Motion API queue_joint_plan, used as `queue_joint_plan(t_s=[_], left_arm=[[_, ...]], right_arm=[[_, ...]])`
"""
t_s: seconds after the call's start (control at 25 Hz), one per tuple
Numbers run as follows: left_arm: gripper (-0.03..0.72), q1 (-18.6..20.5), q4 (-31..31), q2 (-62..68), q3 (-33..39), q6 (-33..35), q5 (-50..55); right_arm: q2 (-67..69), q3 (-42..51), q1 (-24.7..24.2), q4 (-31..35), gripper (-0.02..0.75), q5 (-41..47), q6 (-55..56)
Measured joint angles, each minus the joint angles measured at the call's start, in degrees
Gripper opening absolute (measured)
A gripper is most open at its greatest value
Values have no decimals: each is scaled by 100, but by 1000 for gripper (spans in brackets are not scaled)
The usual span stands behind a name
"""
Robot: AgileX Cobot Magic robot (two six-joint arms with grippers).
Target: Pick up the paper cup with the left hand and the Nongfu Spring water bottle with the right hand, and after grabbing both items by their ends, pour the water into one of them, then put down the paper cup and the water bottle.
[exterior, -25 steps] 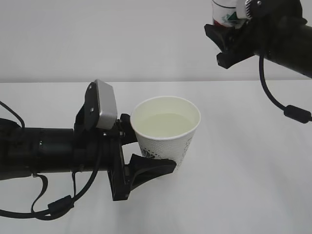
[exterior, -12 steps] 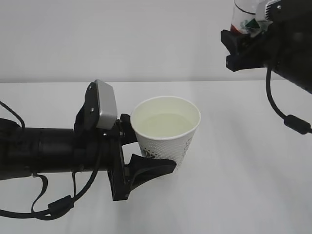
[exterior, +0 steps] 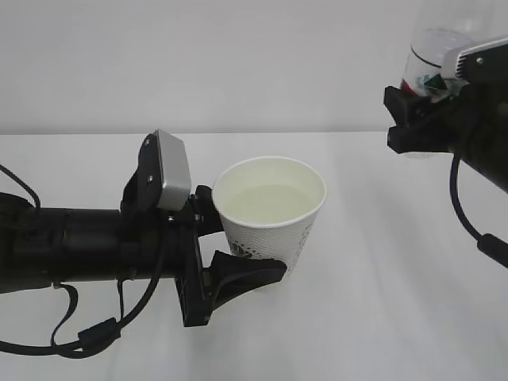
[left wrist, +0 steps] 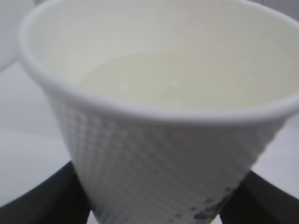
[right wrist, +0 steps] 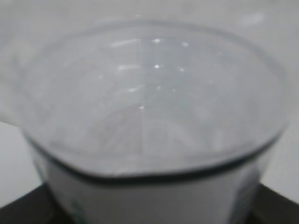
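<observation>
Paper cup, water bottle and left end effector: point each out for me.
paper cup (exterior: 274,238): exterior view, dotted side wall.
water bottle (exterior: 425,73): exterior view, red-and-white label.
left end effector (exterior: 242,250): exterior view, between its fingertips at the cup.

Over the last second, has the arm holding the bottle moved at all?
Yes. The right hand with the Nongfu Spring water bottle has come down and rightward, away from the motionless paper cup.

A plain white bench (exterior: 397,317) spreads out under me, smooth and bare of marks. Behind it stands a pale grey wall (exterior: 198,63), meeting the bench in one straight line. The light is soft and even, casting only faint shadows.
</observation>
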Motion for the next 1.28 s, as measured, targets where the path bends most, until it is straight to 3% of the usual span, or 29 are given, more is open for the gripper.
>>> queue_joint_plan(t_s=[0.24,0.56,1.0,1.28], left_arm=[[543,0,0,0,0,0,0],[543,0,0,0,0,0,9],[543,0,-23,0,0,0,9],[543,0,-538,0,0,0,9]], right_arm=[[-21,641,0,657,474,-797,0],[-34,1146,0,1338,474,-1121,-34],[-34,1336,0,1423,474,-1331,-92],[-34,1336,0,1423,474,-1343,-104]])
